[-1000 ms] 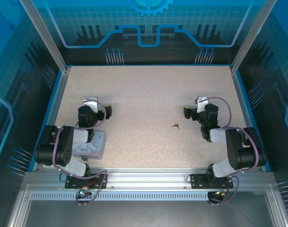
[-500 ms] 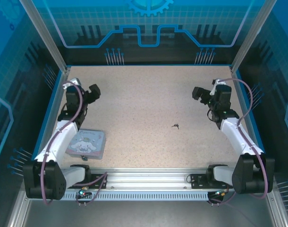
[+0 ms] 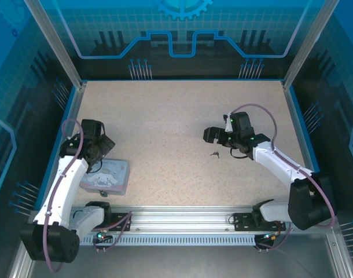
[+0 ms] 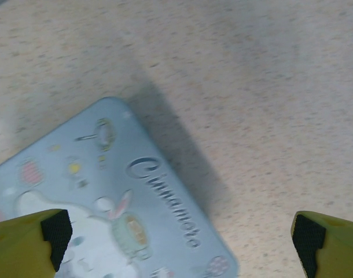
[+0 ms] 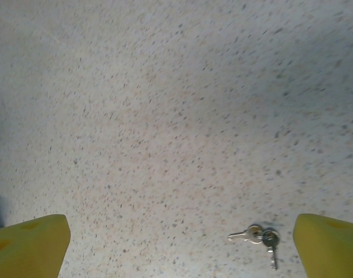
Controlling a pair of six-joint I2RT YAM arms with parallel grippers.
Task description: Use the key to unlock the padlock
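Note:
The key lies on the speckled table, a small pair of keys on a ring in the right wrist view. My right gripper hovers just beyond it, open and empty; its yellow fingertips stand wide apart, with the key near the right one. My left gripper hangs open over the far edge of the pale blue cartoon tin. In the left wrist view the tin lies below between the spread fingertips. The padlock is at the tin's near edge.
The table is ringed by a blue rim and aluminium posts at the back corners. A metal rail runs along the near edge, where both arm bases sit.
The left arm swung back from the far left to hover over the tin. The right arm reached left to above the key. Both grippers stayed open.

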